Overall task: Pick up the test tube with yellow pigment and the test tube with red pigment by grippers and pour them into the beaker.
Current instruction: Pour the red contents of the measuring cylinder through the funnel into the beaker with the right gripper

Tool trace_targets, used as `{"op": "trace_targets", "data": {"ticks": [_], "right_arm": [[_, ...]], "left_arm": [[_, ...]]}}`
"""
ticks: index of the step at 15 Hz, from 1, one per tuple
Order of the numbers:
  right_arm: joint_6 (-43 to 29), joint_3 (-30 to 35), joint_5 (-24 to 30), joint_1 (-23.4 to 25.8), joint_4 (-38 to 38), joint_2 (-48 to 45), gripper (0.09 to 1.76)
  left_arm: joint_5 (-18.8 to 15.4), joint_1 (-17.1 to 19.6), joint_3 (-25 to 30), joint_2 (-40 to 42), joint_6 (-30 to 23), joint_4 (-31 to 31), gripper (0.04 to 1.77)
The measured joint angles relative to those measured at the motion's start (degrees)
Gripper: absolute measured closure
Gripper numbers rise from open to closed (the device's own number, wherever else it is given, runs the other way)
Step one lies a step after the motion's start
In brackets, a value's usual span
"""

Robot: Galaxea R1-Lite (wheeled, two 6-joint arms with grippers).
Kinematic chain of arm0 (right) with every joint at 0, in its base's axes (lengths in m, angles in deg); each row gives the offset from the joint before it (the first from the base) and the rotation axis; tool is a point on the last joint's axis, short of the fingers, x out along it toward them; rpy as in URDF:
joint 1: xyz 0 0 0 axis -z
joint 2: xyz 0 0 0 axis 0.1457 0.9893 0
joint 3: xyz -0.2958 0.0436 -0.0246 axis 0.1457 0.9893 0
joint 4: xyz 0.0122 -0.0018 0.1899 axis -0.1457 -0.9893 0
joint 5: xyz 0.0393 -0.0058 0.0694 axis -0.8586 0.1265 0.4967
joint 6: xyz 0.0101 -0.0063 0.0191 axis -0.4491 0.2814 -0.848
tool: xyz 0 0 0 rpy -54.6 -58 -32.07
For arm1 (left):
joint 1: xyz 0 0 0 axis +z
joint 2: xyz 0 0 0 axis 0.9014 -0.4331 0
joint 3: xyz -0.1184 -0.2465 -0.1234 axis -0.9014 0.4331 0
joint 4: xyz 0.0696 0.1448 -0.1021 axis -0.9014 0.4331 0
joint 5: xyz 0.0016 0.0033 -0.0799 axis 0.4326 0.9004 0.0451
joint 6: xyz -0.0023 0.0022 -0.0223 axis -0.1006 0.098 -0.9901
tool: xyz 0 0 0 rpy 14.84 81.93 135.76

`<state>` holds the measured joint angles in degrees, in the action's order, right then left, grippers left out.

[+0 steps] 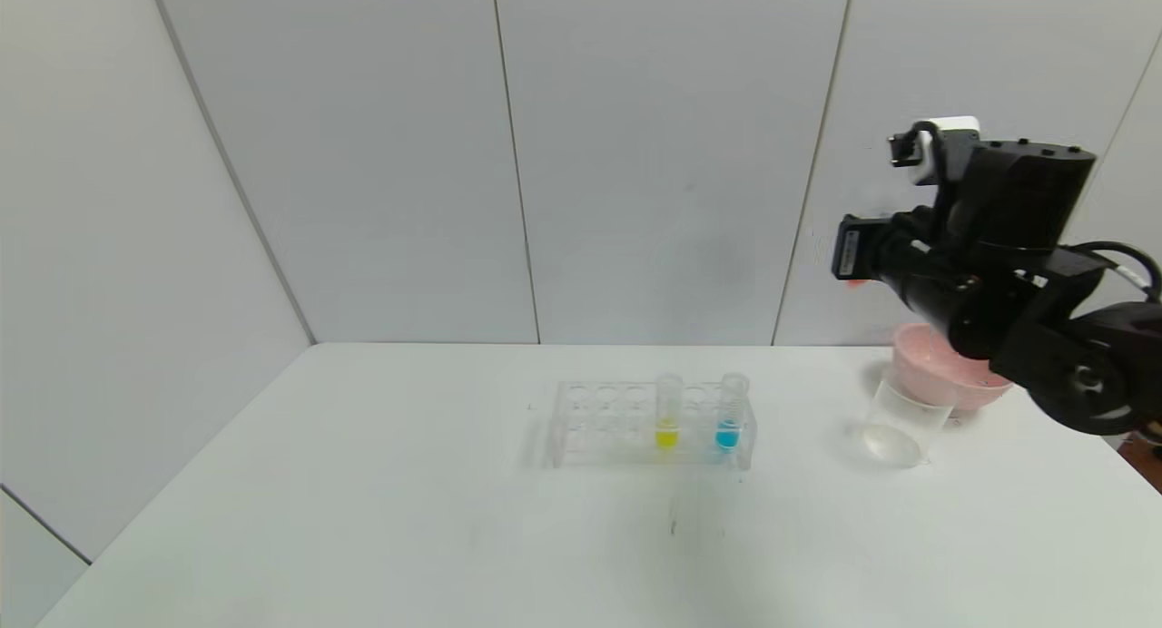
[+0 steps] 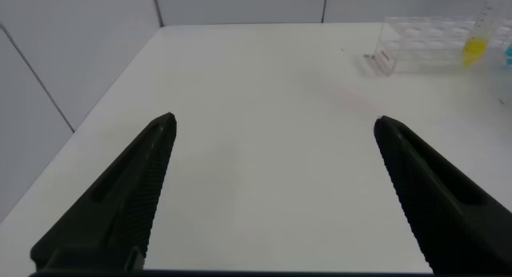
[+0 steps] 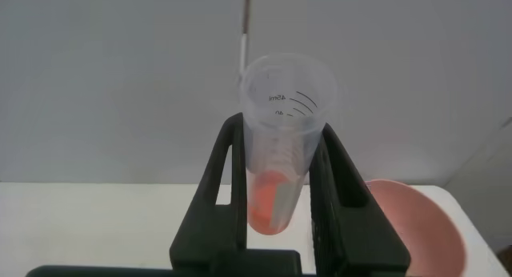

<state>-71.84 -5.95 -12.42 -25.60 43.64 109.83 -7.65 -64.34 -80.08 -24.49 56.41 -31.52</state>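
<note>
My right gripper [image 1: 858,251] is raised high at the right, above and behind the beaker [image 1: 894,424]. In the right wrist view it [image 3: 280,129] is shut on the test tube with red pigment [image 3: 276,173], with red-orange liquid at the tube's bottom near the palm. In the head view only a red spot of that tube [image 1: 855,283] shows. The test tube with yellow pigment [image 1: 668,410] stands upright in the clear rack [image 1: 599,424]; it also shows in the left wrist view [image 2: 476,41]. My left gripper [image 2: 274,121] is open and empty over bare table, far from the rack.
A tube with blue liquid [image 1: 729,415] stands in the rack to the right of the yellow one. A pink bowl [image 1: 944,365] sits just behind the beaker, under my right arm, and shows in the right wrist view [image 3: 416,221]. Grey walls close the back and left.
</note>
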Motion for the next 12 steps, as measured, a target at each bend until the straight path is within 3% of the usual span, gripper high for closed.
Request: {"op": "trace_targets", "data": {"ticks": [3, 7, 10, 12], "right_arm": [[4.79, 7.51, 8.51, 11.74, 6.52, -2.9, 1.34], [10.22, 14.15, 26.32, 26.1, 15.18, -4.19, 1.34], [14.56, 14.64, 37.38, 31.55, 16.08, -3.06, 1.34], [18.59, 14.77, 42.0, 33.27, 17.29, -1.35, 1.34]], "left_arm": [[0.0, 0.0, 0.0, 0.0, 0.0, 0.0, 0.05], [0.0, 0.0, 0.0, 0.02, 0.0, 0.0, 0.05], [0.0, 0.0, 0.0, 0.0, -0.02, 0.0, 0.05], [0.0, 0.0, 0.0, 0.0, 0.0, -0.02, 0.05]]}}
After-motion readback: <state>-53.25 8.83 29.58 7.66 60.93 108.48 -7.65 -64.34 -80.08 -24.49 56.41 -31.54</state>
